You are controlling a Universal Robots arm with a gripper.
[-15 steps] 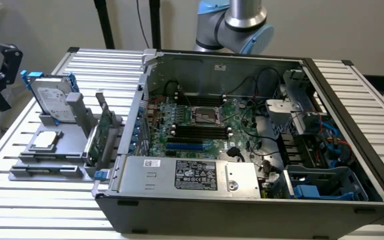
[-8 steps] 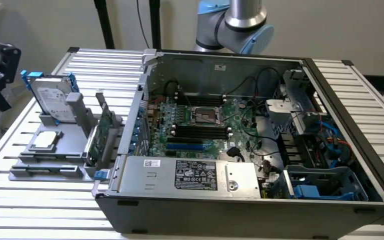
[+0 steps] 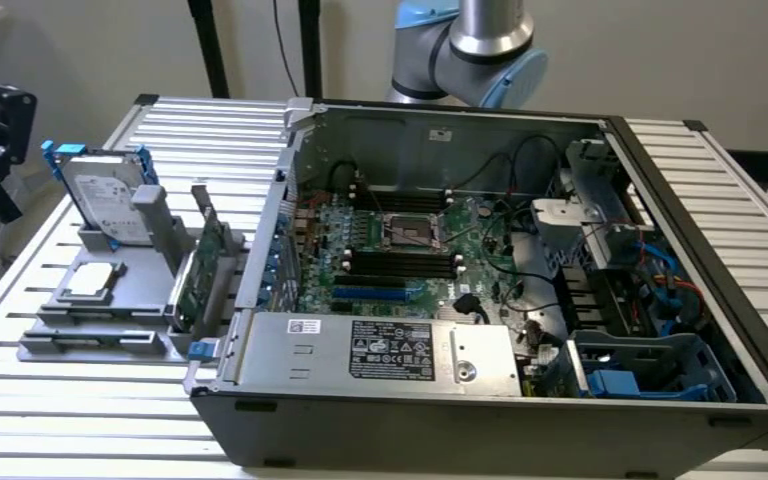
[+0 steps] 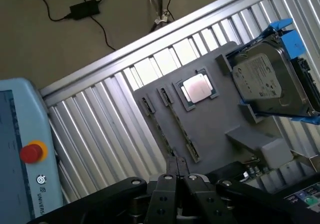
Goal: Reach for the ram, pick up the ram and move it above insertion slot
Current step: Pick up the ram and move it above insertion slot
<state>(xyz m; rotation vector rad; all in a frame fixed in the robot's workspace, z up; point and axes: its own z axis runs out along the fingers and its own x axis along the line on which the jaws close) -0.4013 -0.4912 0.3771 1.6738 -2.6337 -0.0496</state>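
On the grey fixture plate, a long thin strip stands edge-on between two end clips; it looks like the ram, though no green shows from this angle. My gripper hangs well above the table, off to the left of the plate in the exterior view. Its dark fingers are pressed together and shut, with nothing between them. The black memory slots lie on the motherboard inside the open computer case. The arm rises behind the case.
The fixture at the exterior view's left also carries a silver hard drive with blue rails, a processor chip and a green expansion card. A teach pendant with a red button lies beside the ribbed table.
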